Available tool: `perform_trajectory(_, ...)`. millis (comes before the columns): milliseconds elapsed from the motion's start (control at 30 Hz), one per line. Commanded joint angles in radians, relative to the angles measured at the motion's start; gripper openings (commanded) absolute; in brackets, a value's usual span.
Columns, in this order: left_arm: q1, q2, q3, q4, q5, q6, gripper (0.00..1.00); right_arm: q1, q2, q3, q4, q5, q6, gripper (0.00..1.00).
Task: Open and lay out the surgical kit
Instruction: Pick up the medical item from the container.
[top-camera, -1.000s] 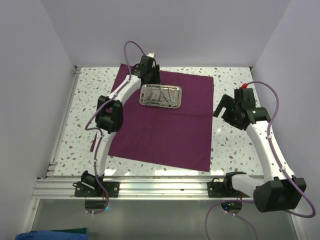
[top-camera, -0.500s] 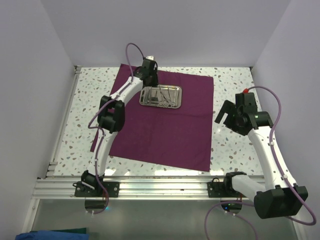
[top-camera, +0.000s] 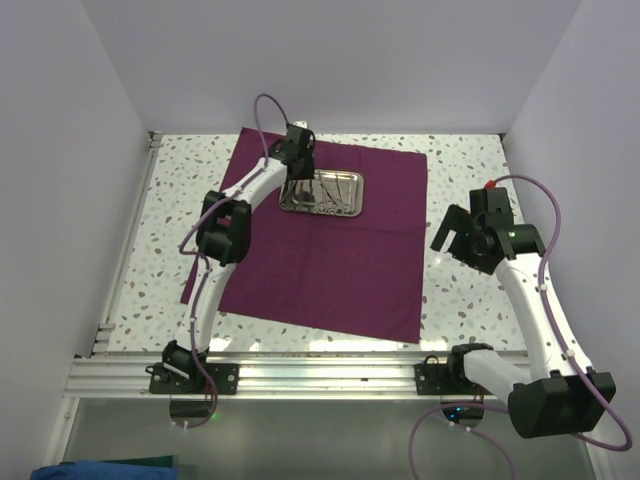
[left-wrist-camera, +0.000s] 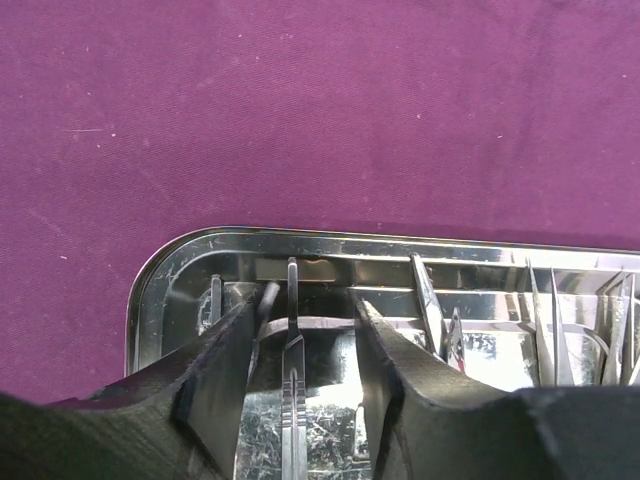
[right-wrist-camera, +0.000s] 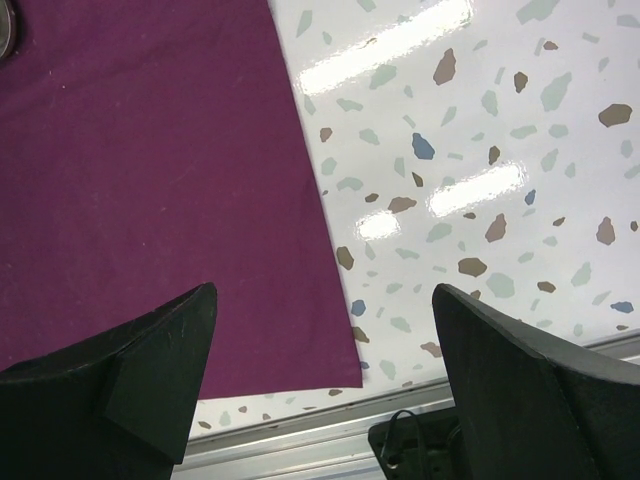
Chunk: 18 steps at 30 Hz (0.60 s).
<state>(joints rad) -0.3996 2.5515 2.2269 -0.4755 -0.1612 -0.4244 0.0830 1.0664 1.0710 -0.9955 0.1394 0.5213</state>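
The dark purple cloth (top-camera: 330, 240) lies spread flat on the table. The steel tray (top-camera: 322, 192) sits on its far part, holding several thin silver instruments (left-wrist-camera: 540, 330). My left gripper (top-camera: 296, 180) is over the tray's left end. In the left wrist view its jaws (left-wrist-camera: 300, 320) are open and reach into the tray, one on each side of a thin ribbed silver handle (left-wrist-camera: 292, 370), not closed on it. My right gripper (top-camera: 450, 232) is open and empty, above the cloth's right edge (right-wrist-camera: 320, 210).
The speckled table (top-camera: 460, 170) shows around the cloth. White walls close in the left, far and right sides. A metal rail (top-camera: 320, 375) with the arm bases runs along the near edge.
My left gripper has moved from beyond the tray's far-left corner down over its left end. My right arm shifted slightly nearer and then held still.
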Motion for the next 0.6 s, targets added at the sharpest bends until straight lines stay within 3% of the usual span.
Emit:
perform_trajectory(0, 0.004, 0.029, 0.017, 0.012, 0.003, 0.016, 0.47, -0.003, 0.001, -0.006, 0.001, 0.009, -0.02, 0.93)
perform_trajectory(333, -0.001, 0.055, 0.016, -0.044, -0.046, 0.056, 0.38, -0.003, 0.018, -0.034, 0.037, -0.006, -0.02, 0.93)
perform_trajectory(433, -0.001, 0.064, 0.016, -0.061, -0.066, 0.061, 0.31, -0.003, 0.023, -0.039, 0.044, -0.008, -0.02, 0.93)
perform_trajectory(567, 0.001, 0.073, 0.014, -0.075, -0.08, 0.065, 0.1, -0.003, 0.029, -0.039, 0.049, -0.009, -0.026, 0.93)
